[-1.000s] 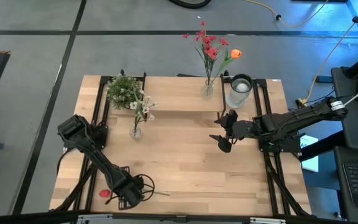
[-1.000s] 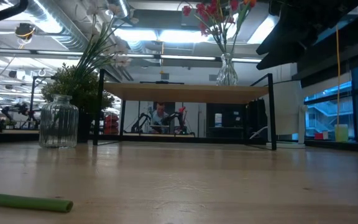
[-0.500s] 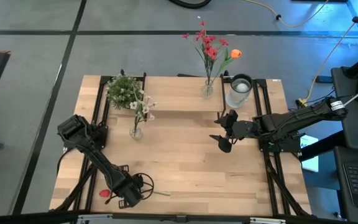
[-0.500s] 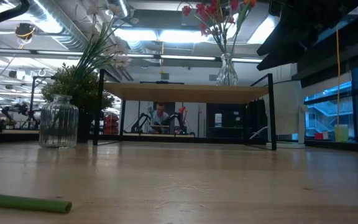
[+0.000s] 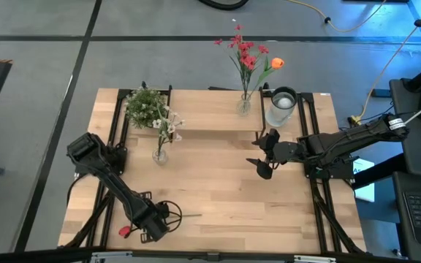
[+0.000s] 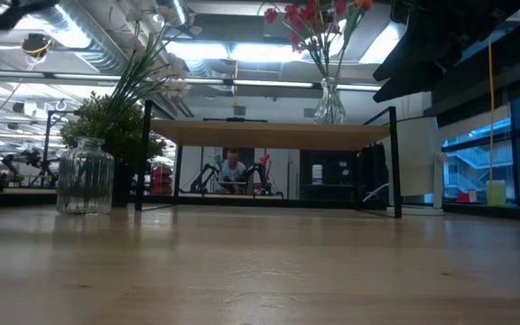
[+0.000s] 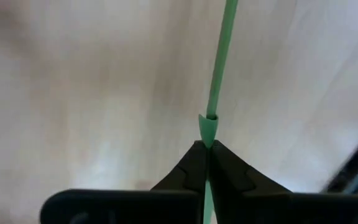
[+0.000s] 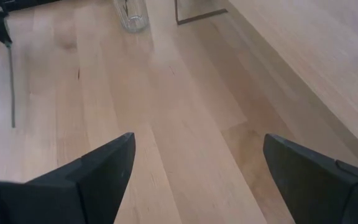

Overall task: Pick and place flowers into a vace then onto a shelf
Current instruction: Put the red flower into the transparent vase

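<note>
High view: we find the left gripper in the lower left of the frame, over the bench. Its fingers are fully closed on the green stem of a red tulip, whose head shows just left of the arm and whose stem tip runs out to the right. The right gripper waits right of centre, its fingers spread wide and holding nothing. On the shelf along the upper part of the bench stands a small vase with red spray and orange tulip; a bushy potted plant stands on the bench left of the shelf. A vase with a white-blossom sprig stands just below the shelf edge, and a container with something white in it at upper right.

Low view: the bench top is bare light wood in the foreground; a ribbed vase stands at left, and the shelf legs sit beyond it. Behind lies a workshop with ceiling ducts, strip lights and windows.

Left wrist view: the fingers pinch the stem at one narrow point.

Right wrist view: open fingers above clear wood.

Risk, in our judgement: the thin stem may swivel or slip in so slight a pinch, and the heavy head could droop, missing a narrow vase mouth or tipping the vase.
</note>
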`<state>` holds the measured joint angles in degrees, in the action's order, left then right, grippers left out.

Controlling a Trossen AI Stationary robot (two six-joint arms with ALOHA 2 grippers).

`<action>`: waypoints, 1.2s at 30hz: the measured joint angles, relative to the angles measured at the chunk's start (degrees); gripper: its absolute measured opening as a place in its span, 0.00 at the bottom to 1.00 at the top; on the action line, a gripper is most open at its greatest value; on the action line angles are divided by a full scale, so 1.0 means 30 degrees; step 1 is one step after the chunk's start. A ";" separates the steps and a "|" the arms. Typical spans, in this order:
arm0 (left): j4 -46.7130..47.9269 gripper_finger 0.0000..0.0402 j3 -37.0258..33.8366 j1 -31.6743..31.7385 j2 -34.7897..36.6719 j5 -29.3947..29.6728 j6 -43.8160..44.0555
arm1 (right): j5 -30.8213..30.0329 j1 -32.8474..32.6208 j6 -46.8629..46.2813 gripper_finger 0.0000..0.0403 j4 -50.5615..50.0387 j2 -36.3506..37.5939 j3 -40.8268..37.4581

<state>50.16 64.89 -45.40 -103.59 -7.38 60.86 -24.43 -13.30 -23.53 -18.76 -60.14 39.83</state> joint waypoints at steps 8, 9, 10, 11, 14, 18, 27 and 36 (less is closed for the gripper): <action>0.7543 0.01 0.3287 0.0487 0.1643 0.4137 -0.0611 | 0.0000 -0.0007 0.0007 0.88 0.0007 0.0000 0.0000; 0.8959 0.01 0.3853 0.0531 0.1749 0.4680 -0.1071 | 0.0000 -0.0006 0.0007 0.88 0.0000 0.0000 0.0000; 1.0682 0.01 0.4514 0.0565 0.1812 0.5091 -0.1712 | 0.0000 0.0000 0.0007 0.88 0.0000 0.0000 0.0000; 1.2233 0.01 0.5142 0.0580 0.1859 0.5395 -0.2409 | 0.0000 -0.0003 0.0007 0.88 0.0000 0.0000 0.0000; 1.2959 0.01 0.6130 0.0648 0.2373 0.5797 -0.5869 | 0.0000 -0.0001 0.0005 0.88 0.0015 0.0000 0.0000; 1.3468 0.01 0.6180 0.1132 0.3033 0.6019 -0.7536 | -0.0007 -0.0007 -0.0461 0.88 0.0044 0.0000 -0.0007; 1.0694 0.01 0.5689 0.3036 0.4519 1.0347 -1.1287 | -0.0379 0.0000 -0.1604 0.88 0.0663 -0.0048 -0.0007; 0.5801 0.01 0.5711 0.3812 0.9549 1.7237 -1.8284 | -0.0551 0.0000 -0.2555 0.88 0.1733 -0.0095 -0.0007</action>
<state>67.57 82.02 -33.96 -74.95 44.33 6.01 -26.08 -13.30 -31.19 -13.57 -60.42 39.81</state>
